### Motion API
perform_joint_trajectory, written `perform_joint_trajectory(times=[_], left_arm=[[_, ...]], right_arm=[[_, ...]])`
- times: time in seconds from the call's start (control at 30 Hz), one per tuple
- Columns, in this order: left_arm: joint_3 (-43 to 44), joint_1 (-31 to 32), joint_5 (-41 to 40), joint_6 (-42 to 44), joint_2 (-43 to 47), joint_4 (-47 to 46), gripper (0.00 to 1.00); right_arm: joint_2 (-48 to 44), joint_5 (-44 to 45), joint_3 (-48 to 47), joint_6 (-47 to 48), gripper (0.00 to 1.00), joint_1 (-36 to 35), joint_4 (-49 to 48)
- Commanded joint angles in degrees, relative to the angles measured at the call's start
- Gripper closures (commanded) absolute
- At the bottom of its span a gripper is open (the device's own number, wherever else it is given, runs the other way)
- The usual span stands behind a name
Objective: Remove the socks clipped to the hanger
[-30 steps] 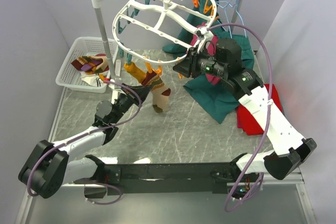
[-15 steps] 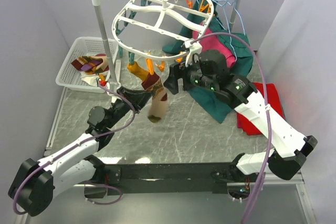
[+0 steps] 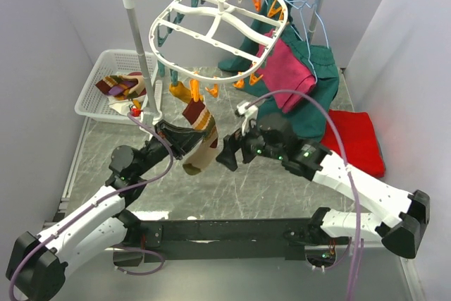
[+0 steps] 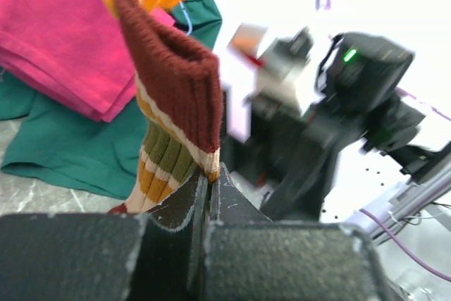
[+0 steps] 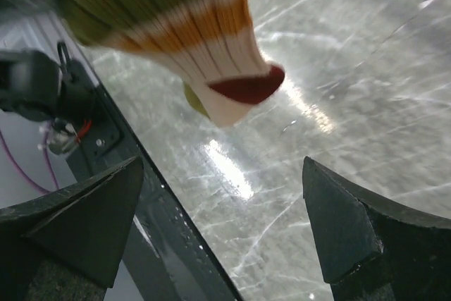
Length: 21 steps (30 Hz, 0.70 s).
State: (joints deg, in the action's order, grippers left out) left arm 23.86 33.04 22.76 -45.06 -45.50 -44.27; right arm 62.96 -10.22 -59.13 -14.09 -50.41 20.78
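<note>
The white oval hanger (image 3: 218,15) hangs from the pole with orange and teal clips round its rim. One striped sock (image 3: 199,139) hangs at its near-left rim, its maroon cuff up at an orange clip (image 3: 194,92). My left gripper (image 3: 184,139) is shut on that sock's edge (image 4: 173,103), the jaws pinched together at the left gripper (image 4: 209,174). My right gripper (image 3: 229,153) stands open just right of the sock, well above the table. In the right wrist view the sock's toe (image 5: 211,54) hangs above the open right gripper (image 5: 222,223), touching neither finger.
A white basket (image 3: 90,96) at the far left holds more striped socks (image 3: 121,88). The white pole rack (image 3: 137,40) carries pale blue wire hangers (image 3: 313,5). A pink garment (image 3: 285,75), dark green clothes (image 3: 313,111) and a red cloth (image 3: 356,142) lie right.
My right gripper left the hanger's rim, dropped down and left beside the sock, and opened wide. The hanger swung back. My left arm drew the sock nearer and higher.
</note>
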Motion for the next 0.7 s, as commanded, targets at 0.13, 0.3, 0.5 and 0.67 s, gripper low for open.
perform_joint_trajectory(times=[0.13,0.3,0.5,0.67], left_arm=[[3.21,0.1,2.37,-3.28,0.85,0.5,0.99],[3.48,0.19,2.9,-4.51,0.32,-0.99,0.99],[4.35,0.19,3.16,-5.57,0.32,-0.29,0.99],[6.11,0.19,1.59,-3.9,1.11,6.36,0.81]], right_arm=[[0.93,0.02,7.01,-2.34,0.0,-1.35,-24.86],[2.25,2.91,10.09,-3.05,0.03,-2.23,-34.3],[3.92,5.82,11.5,-4.8,0.46,-2.67,-41.25],[4.63,3.01,10.79,-5.07,0.89,-3.29,-40.38]])
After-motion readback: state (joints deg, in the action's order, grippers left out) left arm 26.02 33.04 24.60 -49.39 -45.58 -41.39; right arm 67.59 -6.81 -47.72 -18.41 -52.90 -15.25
